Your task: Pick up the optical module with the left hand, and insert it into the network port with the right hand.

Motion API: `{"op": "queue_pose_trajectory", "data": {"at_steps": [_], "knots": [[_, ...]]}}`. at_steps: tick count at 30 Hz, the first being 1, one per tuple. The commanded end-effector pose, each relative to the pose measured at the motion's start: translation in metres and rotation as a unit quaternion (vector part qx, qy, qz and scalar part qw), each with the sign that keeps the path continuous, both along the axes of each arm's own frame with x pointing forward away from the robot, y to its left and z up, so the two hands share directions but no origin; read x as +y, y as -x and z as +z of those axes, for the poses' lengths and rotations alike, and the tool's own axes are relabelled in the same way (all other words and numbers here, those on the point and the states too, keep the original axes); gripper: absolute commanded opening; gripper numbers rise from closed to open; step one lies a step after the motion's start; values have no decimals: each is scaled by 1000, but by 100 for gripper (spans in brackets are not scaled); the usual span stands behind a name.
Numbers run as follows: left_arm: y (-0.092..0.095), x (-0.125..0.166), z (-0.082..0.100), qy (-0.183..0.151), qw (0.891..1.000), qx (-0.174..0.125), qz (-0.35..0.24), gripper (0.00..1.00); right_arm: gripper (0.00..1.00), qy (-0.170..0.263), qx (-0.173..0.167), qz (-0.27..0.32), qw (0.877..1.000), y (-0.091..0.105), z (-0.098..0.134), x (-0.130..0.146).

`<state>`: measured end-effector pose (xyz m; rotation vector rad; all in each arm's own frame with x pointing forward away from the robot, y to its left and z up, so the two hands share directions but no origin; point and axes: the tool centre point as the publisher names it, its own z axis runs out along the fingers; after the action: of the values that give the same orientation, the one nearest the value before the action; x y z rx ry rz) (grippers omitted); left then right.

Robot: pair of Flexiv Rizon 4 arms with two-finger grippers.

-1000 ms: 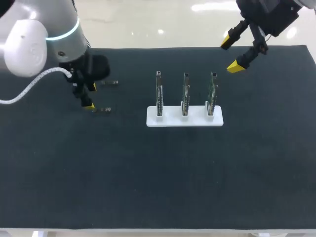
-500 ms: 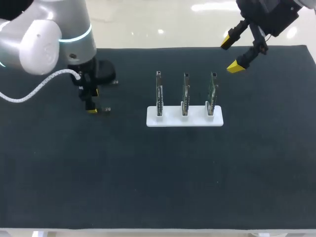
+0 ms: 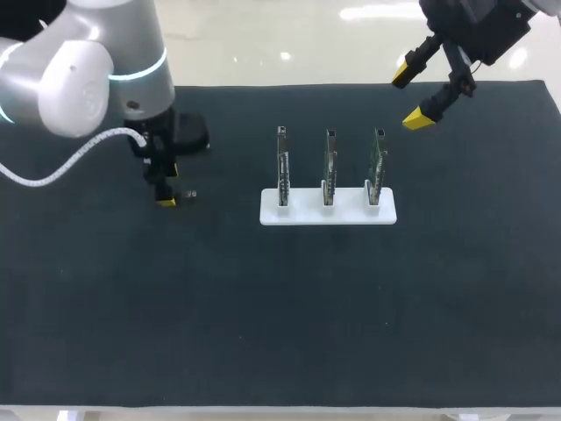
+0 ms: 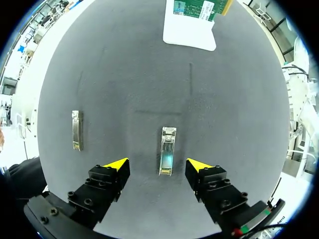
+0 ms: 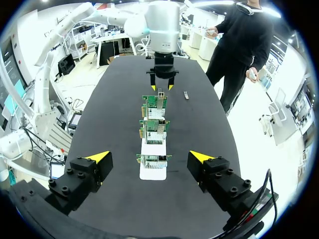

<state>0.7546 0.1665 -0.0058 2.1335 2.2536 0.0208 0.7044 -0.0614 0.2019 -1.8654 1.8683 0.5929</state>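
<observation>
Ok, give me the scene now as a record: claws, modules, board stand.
left claw: open, low over the black mat, straddling one optical module without touching
optical module: flat on the black mat
second optical module: flat, beside the left claw
right claw: open, empty, raised at the far right
stand: white, three circuit boards upright in a row

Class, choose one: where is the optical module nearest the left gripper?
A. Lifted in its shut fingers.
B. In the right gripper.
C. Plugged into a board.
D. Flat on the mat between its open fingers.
D: the left wrist view shows the optical module flat on the mat between the left gripper's open fingers, untouched.
</observation>
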Motion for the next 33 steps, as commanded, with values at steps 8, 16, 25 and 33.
{"op": "queue_pose_trajectory", "data": {"at_steps": [8,16,25,33], "knots": [[6,3,-4,3,1000,-7,-2,100,100,0,0,-1,1000,1,0,0],[8,4,-6,3,1000,-9,-1,81,100,0,0,-1,1000,1,0,0],[6,3,-11,4,1000,-20,8,0,100,0,0,-1,1000,1,0,0],[-1,0,16,34,999,-2,10,0,100,0,0,-1,1000,1,0,0]]}}
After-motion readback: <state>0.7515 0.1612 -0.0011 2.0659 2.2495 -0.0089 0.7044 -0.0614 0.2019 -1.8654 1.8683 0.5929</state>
